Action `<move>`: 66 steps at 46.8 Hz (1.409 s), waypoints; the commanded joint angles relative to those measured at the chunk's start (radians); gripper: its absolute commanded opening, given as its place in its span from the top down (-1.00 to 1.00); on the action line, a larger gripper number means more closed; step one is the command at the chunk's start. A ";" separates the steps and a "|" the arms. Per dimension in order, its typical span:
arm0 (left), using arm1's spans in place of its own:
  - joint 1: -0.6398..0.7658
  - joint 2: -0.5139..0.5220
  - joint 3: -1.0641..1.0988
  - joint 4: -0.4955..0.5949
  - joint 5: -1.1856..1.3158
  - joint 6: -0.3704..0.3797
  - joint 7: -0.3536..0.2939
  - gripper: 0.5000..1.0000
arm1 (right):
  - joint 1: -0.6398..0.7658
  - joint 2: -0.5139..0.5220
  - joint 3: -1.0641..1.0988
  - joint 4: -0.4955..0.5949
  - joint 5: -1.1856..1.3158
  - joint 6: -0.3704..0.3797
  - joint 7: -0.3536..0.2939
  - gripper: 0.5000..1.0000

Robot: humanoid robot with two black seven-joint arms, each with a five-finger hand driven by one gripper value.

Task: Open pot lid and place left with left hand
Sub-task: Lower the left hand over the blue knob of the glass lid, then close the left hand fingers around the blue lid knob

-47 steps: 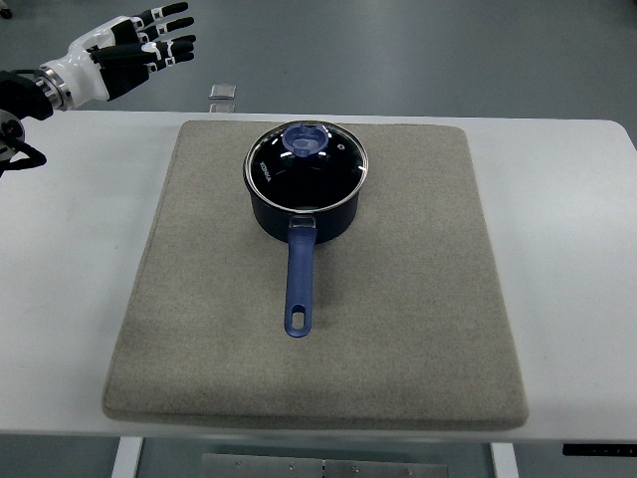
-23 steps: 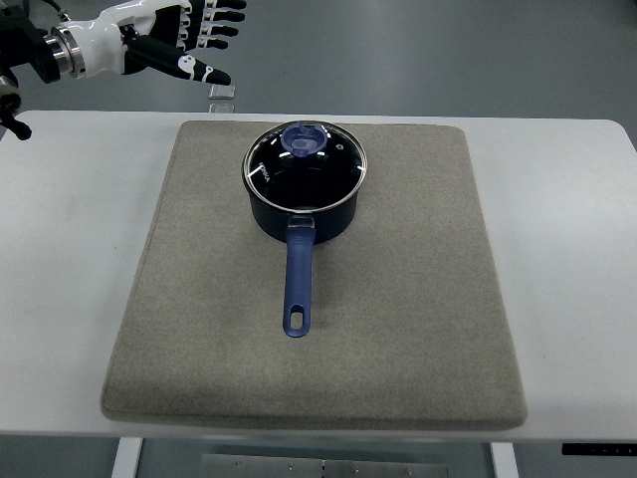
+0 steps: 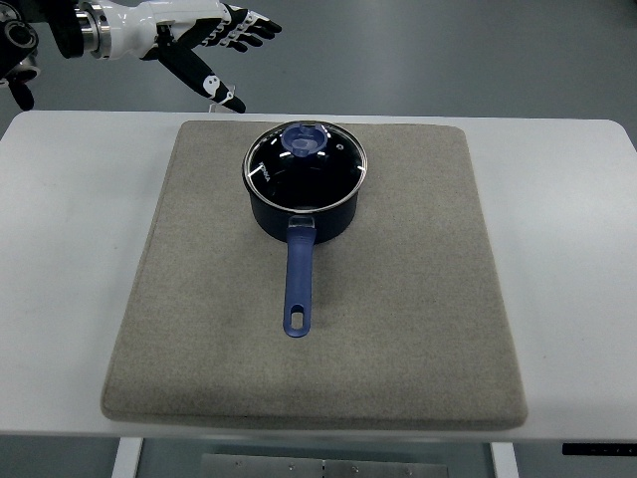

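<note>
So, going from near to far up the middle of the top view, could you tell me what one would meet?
Near edge of the white table → grey mat → blue pot handle → pot with its glass lid → lid knob → floor beyond.

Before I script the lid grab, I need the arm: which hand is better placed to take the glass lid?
Left: the white-and-black left hand hovers open up-left of the glass lid; no right hand shows.
</note>
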 commanded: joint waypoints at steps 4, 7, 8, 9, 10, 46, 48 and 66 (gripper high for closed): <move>-0.065 -0.007 0.109 -0.006 0.024 0.000 -0.012 -0.96 | 0.000 0.000 -0.001 0.000 0.000 0.000 0.000 -0.67; -0.084 -0.018 0.149 -0.016 0.042 0.000 -0.012 -0.96 | 0.000 0.000 0.001 0.000 0.000 0.000 0.000 -0.67; -0.085 -0.024 0.159 -0.019 0.050 0.000 -0.013 -0.96 | 0.000 0.000 -0.001 0.000 0.000 0.000 0.000 -0.67; -0.085 -0.029 0.166 -0.024 0.056 0.000 -0.012 -0.96 | 0.000 0.000 0.001 -0.001 0.000 0.000 0.000 -0.67; -0.087 -0.033 0.174 -0.029 0.064 0.000 -0.013 -0.96 | 0.000 0.000 0.001 -0.001 0.000 0.000 0.000 -0.67; -0.095 -0.168 0.185 -0.065 0.456 0.051 -0.010 -0.94 | 0.000 0.000 0.001 0.000 0.000 0.000 0.001 -0.67; -0.096 -0.174 0.185 -0.065 0.456 0.051 -0.009 -0.94 | 0.000 0.000 0.001 0.000 0.000 0.000 0.000 -0.67; -0.096 -0.217 0.185 -0.058 0.499 0.051 0.003 -0.90 | 0.000 0.000 -0.001 0.000 0.000 0.000 0.000 -0.67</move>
